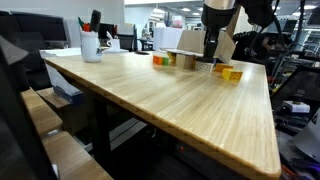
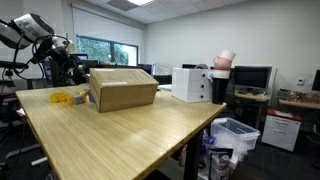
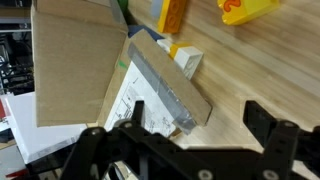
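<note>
My gripper [image 3: 190, 120] is open and empty above the wooden table, with its fingers on either side of the corner of a cardboard box [image 3: 80, 60]. One box flap [image 3: 170, 85] reaches between the fingers. A small white block [image 3: 188, 60] and yellow blocks [image 3: 245, 10] lie on the table just past the box. In both exterior views the gripper [image 1: 208, 55] [image 2: 52, 50] hangs over the far end of the table beside the box [image 1: 185, 42] [image 2: 122, 88] and the yellow blocks [image 1: 230, 71] [image 2: 66, 98].
A white cup with pens [image 1: 91, 42] stands at one table corner. A white box [image 2: 192, 84] and a stack of cups [image 2: 222, 70] sit at one end of the same table. Monitors, chairs and a bin [image 2: 232, 135] surround the table [image 1: 170, 100].
</note>
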You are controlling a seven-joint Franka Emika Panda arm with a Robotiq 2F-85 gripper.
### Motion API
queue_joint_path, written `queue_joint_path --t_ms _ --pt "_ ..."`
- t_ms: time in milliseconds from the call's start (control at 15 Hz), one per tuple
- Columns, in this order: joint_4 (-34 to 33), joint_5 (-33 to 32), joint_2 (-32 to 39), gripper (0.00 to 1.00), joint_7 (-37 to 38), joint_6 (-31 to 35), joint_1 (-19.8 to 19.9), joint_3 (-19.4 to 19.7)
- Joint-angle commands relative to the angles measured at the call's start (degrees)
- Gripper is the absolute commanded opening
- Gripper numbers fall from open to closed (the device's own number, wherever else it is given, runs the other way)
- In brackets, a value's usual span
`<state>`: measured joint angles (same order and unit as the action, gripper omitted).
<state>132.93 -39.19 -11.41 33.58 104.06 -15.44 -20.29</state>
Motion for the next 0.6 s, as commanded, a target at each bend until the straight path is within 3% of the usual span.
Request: queue_joint_path --t_ms 0,533 --pt "0.5 0.2 0.9 1.00 -0.4 0.0 -0.1 0.1" --pt "-0.2 -2.4 3.3 1.00 0.9 -0.8 0.6 0.8"
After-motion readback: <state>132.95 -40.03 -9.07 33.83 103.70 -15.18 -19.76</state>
